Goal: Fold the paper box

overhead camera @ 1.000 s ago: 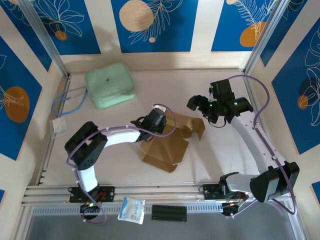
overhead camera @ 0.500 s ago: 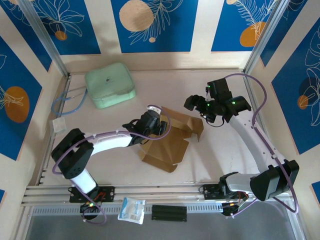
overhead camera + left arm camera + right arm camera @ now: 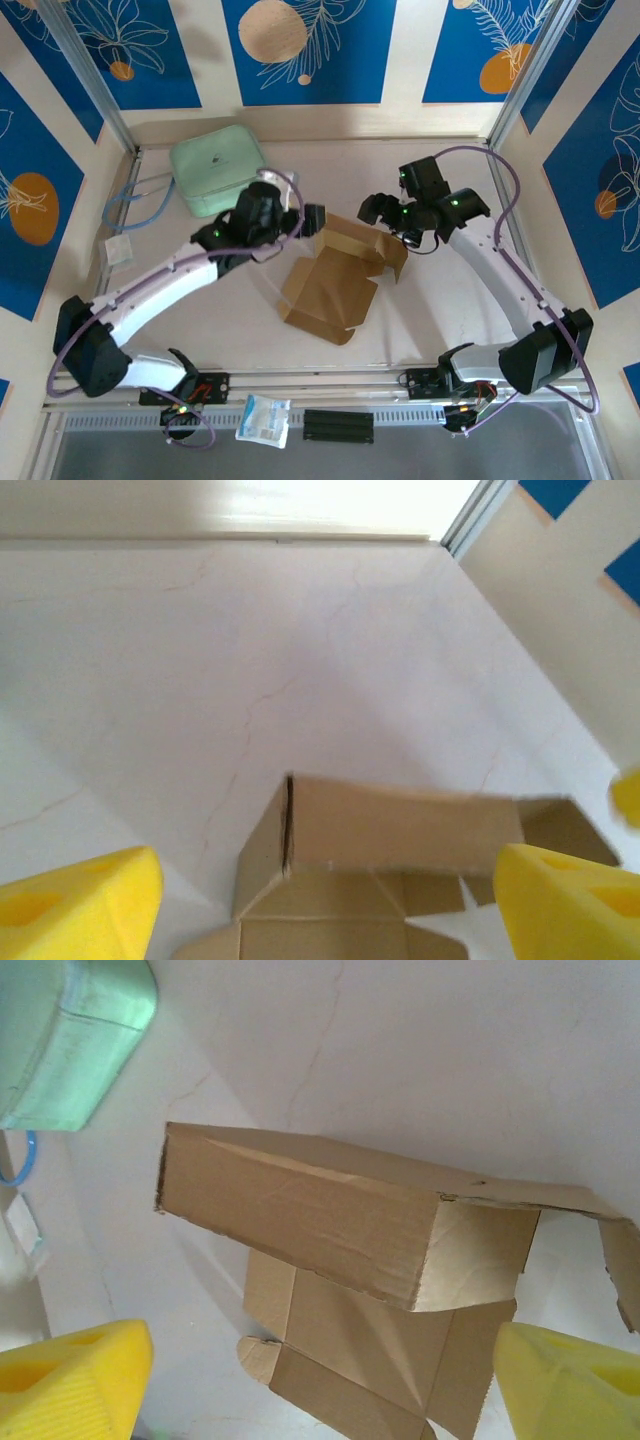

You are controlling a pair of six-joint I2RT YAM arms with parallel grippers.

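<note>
The left claw [image 3: 308, 217] has just let go. A second ago it was down on the left rear corner of the cardboard box [image 3: 335, 285]. Now its arm has swung up and back toward the green pouch [image 3: 215, 170], and its yellow fingers [image 3: 80, 905] are spread wide with nothing between them, looking down on the box's raised back wall. The right claw [image 3: 378, 210] has crept a little leftward over the far right corner and also hangs wide open, gripping nothing. The box sits mid-table [image 3: 440, 300] between the two arms, about where it was. Its rear panels stand up to form a wall and one corner, while the front panel and side flaps lie flat. To my eye the release means one fold has been set and held its shape, but the job looks well short of done, since the flat flaps must still come up and tuck in. As for writing, the cardboard is plain brown with nothing printed on it. The pouch carries a small dark mark on its lid, too small to read, and the white-and-blue packet [image 3: 265, 420] at the near rail has print I can't make out.
</note>
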